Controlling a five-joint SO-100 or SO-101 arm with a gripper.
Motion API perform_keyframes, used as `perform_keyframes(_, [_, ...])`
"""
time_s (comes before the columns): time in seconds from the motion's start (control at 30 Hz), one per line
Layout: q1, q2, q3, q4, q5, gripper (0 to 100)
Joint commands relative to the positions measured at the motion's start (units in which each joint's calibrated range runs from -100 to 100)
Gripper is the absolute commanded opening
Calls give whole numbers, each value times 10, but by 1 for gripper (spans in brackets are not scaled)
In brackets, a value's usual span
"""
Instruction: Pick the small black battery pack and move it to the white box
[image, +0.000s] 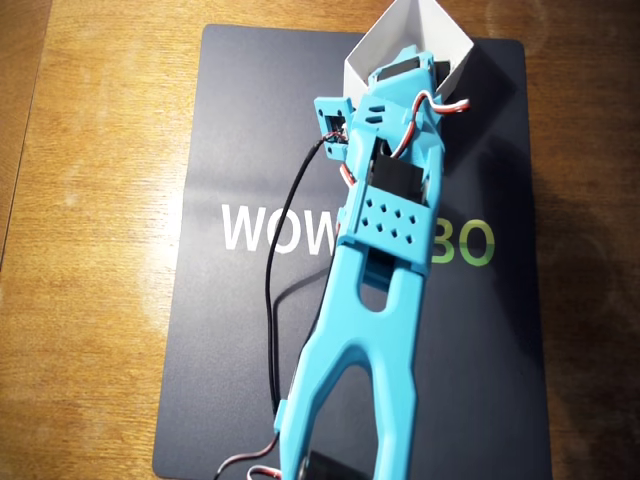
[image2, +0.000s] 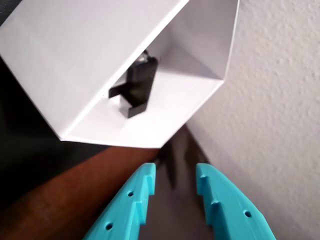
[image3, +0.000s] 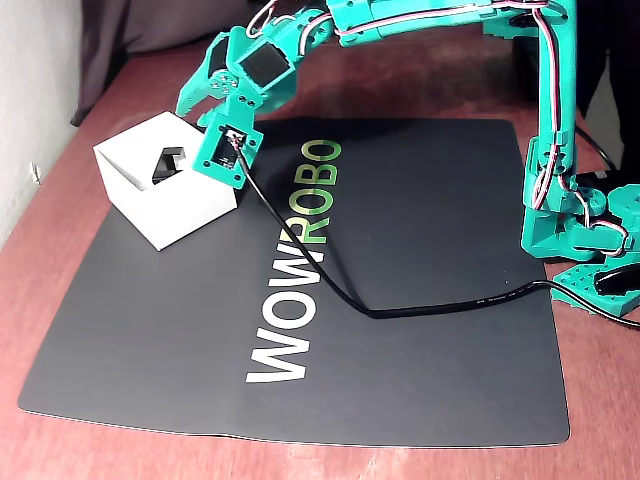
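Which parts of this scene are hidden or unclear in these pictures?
- Overhead view: the turquoise arm covers most of the white cardboard box, hiding its contents.
- Fixed view: the box wall hides most of the small black battery pack.
- Wrist view: the turquoise gripper is cut off by the bottom edge; the pack is blurred.

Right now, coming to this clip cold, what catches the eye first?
The bright teal arm arches over a dark mat printed with WOWROBO, reaching toward the mat's far left corner in the fixed view. There sits a white box with a small black battery pack already lying inside it. In the wrist view the end effector is open and empty, beside the box near a white wall.
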Motion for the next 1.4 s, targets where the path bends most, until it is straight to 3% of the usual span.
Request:
perform_keyframes(0.0, [-7, -57, -3, 58, -20, 9])
perform_keyframes(0.33, [-108, -199, -1, 308, -129, 9])
perform_keyframes(0.47, [-143, -260, 74, 349, -167, 9])
perform_keyframes(1.03, [-157, -651, 513, 349, -167, 5])
perform_keyframes(1.17, [-157, -709, 561, 353, -167, 5])
perform_keyframes(1.37, [-203, -778, 577, 449, -169, 5])
